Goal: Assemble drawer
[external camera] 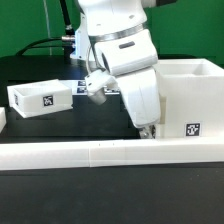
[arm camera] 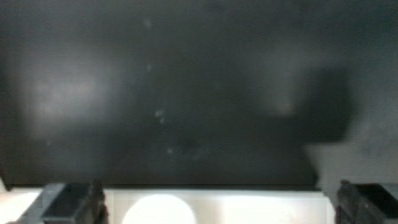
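The large white hollow housing [external camera: 190, 92] stands at the exterior view's right, a tag on its front. A small white open-top tray [external camera: 42, 97] with a tag lies at the exterior view's left. My gripper [external camera: 147, 127] hangs low just beside the housing's near left corner, right behind the long low white wall [external camera: 100, 153]. In the wrist view my gripper [arm camera: 221, 206] is open, with dark fingers [arm camera: 71, 205] set wide apart. A blurred white surface [arm camera: 231, 208] lies between and below them; I cannot tell which part it is. A second tray does not show clearly.
The dark table [arm camera: 178, 90] fills most of the wrist view. A small white piece [external camera: 2, 118] shows at the exterior view's left edge. The arm's white body [external camera: 120, 50] hides the middle of the table behind it.
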You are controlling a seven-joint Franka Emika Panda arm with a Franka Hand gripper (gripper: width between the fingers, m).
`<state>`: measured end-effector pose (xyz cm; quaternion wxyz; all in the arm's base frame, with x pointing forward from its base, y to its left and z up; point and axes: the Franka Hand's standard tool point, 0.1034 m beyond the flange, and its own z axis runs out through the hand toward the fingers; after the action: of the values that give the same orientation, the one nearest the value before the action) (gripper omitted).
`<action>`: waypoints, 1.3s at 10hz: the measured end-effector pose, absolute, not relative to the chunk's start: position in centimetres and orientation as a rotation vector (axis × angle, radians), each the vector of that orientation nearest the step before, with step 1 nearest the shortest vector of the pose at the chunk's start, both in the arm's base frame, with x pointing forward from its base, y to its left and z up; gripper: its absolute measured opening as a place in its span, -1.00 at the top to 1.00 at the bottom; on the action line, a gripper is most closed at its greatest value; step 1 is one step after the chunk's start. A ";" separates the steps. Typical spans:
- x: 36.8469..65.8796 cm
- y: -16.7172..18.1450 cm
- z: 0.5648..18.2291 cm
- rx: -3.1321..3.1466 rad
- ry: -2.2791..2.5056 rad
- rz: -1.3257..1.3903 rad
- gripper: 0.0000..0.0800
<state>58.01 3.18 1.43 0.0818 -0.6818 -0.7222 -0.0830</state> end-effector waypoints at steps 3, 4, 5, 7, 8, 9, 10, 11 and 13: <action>58.1 3.1 1.4 -2.035 -2.172 -0.243 -0.62; 58.1 3.1 1.4 -2.035 -2.172 -0.243 -0.62; 58.1 3.1 1.4 -2.035 -2.171 -0.243 -0.62; 58.1 1.6 1.7 -2.039 -2.181 -0.247 -0.62; 57.9 0.1 1.8 -2.067 -2.156 -0.246 -0.62; 57.5 -1.6 2.1 -2.097 -2.130 -0.242 -0.62; 56.9 -3.0 2.5 -2.119 -2.104 -0.229 -0.62; 56.5 -3.9 2.9 -2.140 -2.090 -0.225 -0.62; 54.9 -5.3 3.9 -2.175 -2.070 -0.209 -0.62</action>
<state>54.95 -5.30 3.94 0.0659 -0.7211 -0.6862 -0.0691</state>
